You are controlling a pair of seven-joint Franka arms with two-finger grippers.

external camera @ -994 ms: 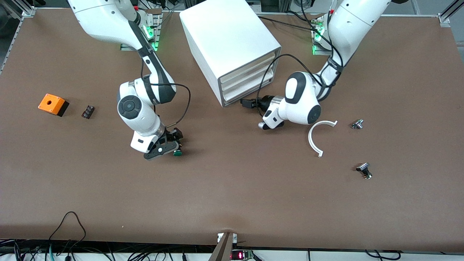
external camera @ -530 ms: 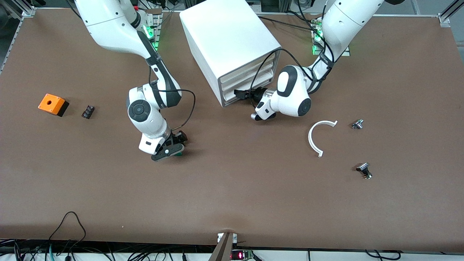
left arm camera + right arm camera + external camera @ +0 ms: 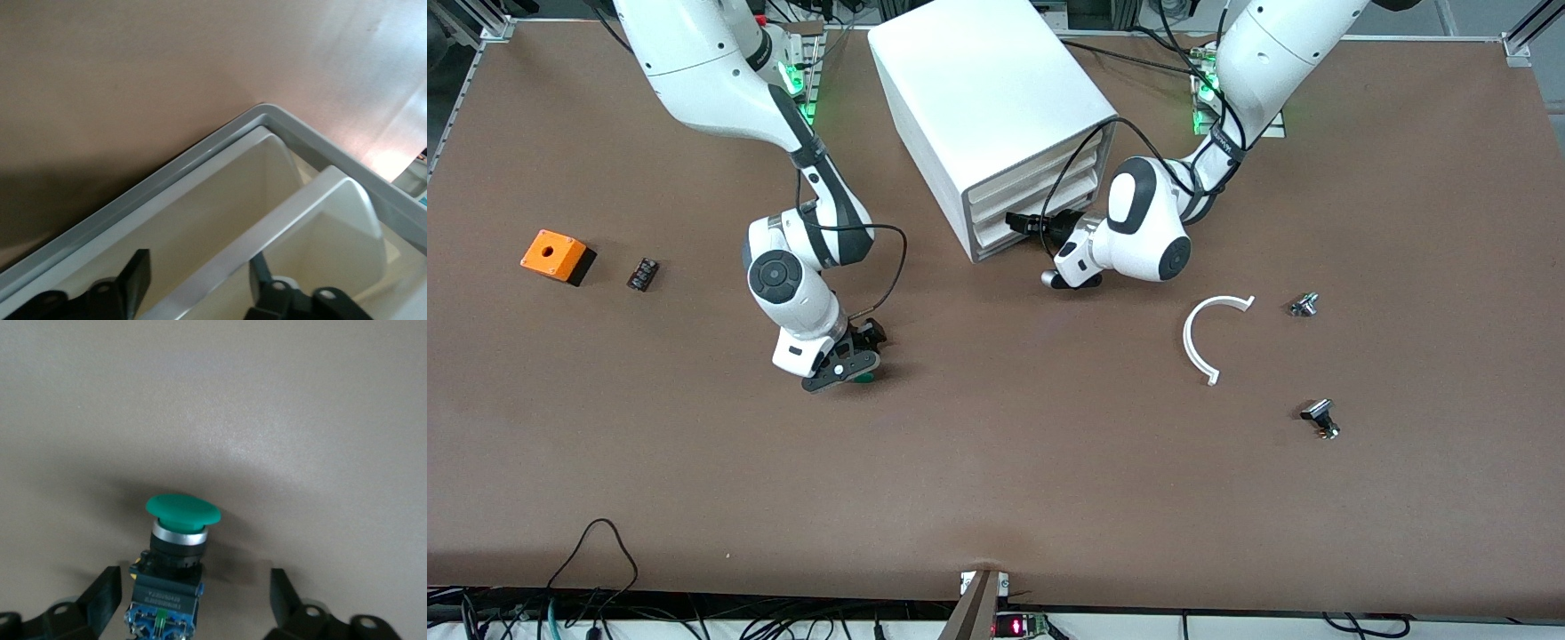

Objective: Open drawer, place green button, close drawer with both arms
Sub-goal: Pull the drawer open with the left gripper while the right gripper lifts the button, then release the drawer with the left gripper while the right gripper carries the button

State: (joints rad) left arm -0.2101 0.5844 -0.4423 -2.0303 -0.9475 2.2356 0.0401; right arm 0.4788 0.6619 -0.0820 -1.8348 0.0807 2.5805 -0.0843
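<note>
Two arms low: drawer (image 3: 1032, 233), button (image 3: 175, 547)

Two robot arms, the left arm (image 3: 1152, 231) and the right arm (image 3: 783, 276). One white cabinet (image 3: 987, 107) with three drawers; the lowest drawer (image 3: 1032, 227). One green button (image 3: 181, 513). One orange box (image 3: 556, 255). One small black part (image 3: 642, 273). One white curved strip (image 3: 1199, 342). Two small metal parts (image 3: 1304, 305) (image 3: 1320, 416).

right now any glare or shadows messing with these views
Left wrist view: bright glare washes the table beside the cabinet, with a dark shadow along its frame. Right wrist view: the button is sharp, with soft shadow around it. Front view: even light, short shadows under both arms.
</note>
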